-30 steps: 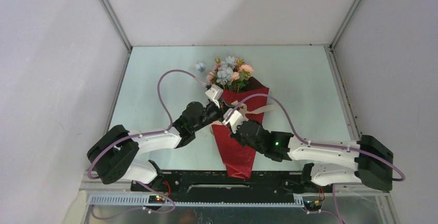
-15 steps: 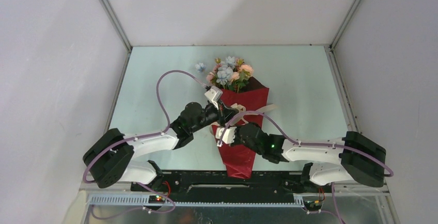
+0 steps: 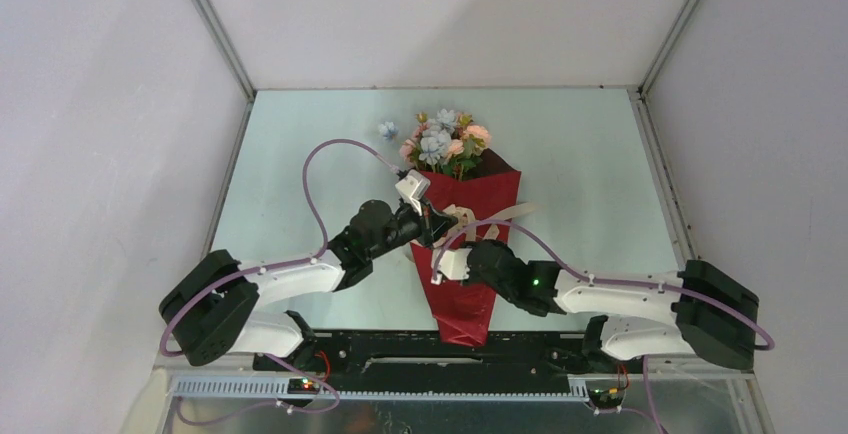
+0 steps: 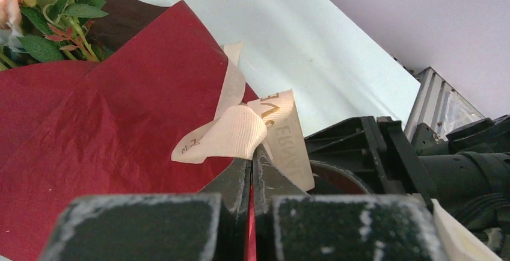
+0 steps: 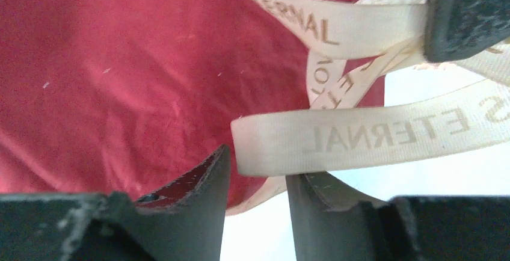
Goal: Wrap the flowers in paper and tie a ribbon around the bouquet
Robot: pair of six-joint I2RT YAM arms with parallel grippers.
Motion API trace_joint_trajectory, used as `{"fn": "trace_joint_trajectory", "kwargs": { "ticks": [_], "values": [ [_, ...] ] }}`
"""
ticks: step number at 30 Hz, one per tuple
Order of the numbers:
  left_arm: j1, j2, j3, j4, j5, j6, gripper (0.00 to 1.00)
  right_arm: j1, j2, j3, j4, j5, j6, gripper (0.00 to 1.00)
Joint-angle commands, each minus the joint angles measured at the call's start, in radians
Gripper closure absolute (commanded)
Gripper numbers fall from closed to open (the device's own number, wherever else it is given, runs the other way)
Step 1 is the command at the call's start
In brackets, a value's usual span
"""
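Flowers (image 3: 445, 144) sit wrapped in the red paper (image 3: 462, 309) cone lying on the table (image 3: 600, 174). Both arms reach low over its middle. The left gripper (image 4: 252, 160) pinches the cream ribbon (image 4: 231, 135); the right gripper (image 5: 257, 165) stands narrowly parted, holding nothing, with a ribbon end just beyond its tips.

1 high view from behind, facing down; 2 close wrist views (shared: ribbon (image 4: 234, 132), paper (image 4: 120, 122))

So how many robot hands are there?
2. The left hand pinches the flat cream ribbon over the red wrapping paper; the right hand is open just nearer, by a loose ribbon end.
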Motion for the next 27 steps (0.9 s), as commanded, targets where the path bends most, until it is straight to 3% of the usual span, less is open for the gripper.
{"fn": "trace_joint_trajectory", "kwargs": {
  "ticks": [1,2,4,12,16,21,26,27],
  "values": [
    [0.000,-0.018,-0.008,0.025,0.004,0.012,1.00,0.037,-0.082,0.068,-0.229,-0.058,0.125,0.43],
    [0.000,-0.017,-0.008,0.025,0.005,0.014,1.00,0.042,-0.097,0.072,-0.246,-0.071,0.133,0.25],
    [-0.001,-0.017,-0.012,0.024,0.008,0.017,1.00,0.050,-0.117,0.077,-0.282,-0.076,0.156,0.17],
    [-0.007,-0.009,-0.026,0.023,0.022,0.030,1.00,0.076,-0.225,0.108,-0.344,-0.153,0.183,0.12],
    [-0.011,-0.005,-0.048,0.044,0.032,0.036,1.00,0.097,-0.369,0.112,-0.337,-0.218,0.219,0.02],
    [-0.038,-0.003,-0.076,0.065,0.034,0.059,1.00,0.092,-0.531,0.110,-0.265,-0.229,0.291,0.00],
    [-0.066,0.013,-0.110,0.101,0.034,0.055,1.00,-0.002,-0.582,0.117,-0.151,-0.068,0.647,0.01],
    [-0.069,0.019,-0.112,0.104,0.032,0.053,1.00,-0.024,-0.585,0.122,-0.163,-0.042,0.810,0.01]
  ]
}}
